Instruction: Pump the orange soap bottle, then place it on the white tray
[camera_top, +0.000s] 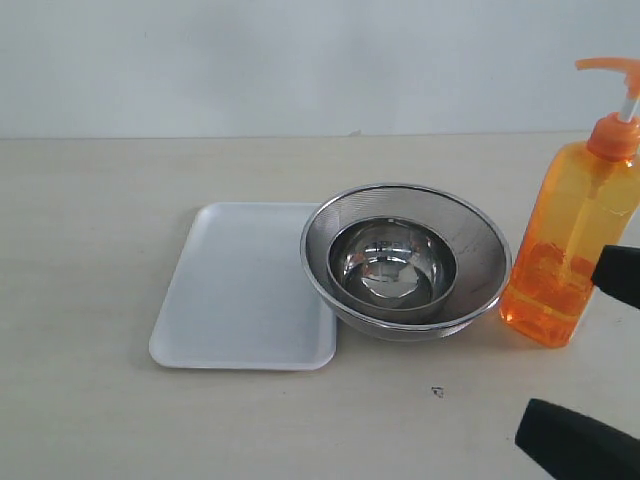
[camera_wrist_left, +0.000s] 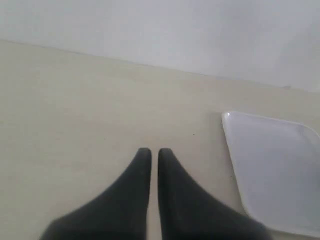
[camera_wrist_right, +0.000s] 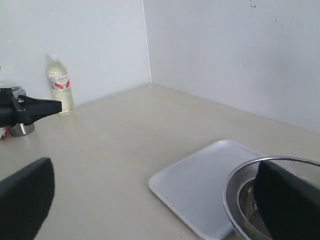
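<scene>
Orange soap bottle: upright on the table, just right of the bowls, off the tray.
White tray: flat, left of the bowls.
Steel bowls: small one nested in a larger one, whose rim overlaps the tray's edge.
Right tool: spread wide, empty, well above the table, near the bottle.
Left tool: tips nearly together, empty, over bare table.

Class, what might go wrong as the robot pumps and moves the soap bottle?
The orange soap bottle is tall and narrow; an off-centre press on its pump head may tip it. The steel bowls stand between it and the white tray, overlapping the tray's edge, so a low carry may strike them.
</scene>
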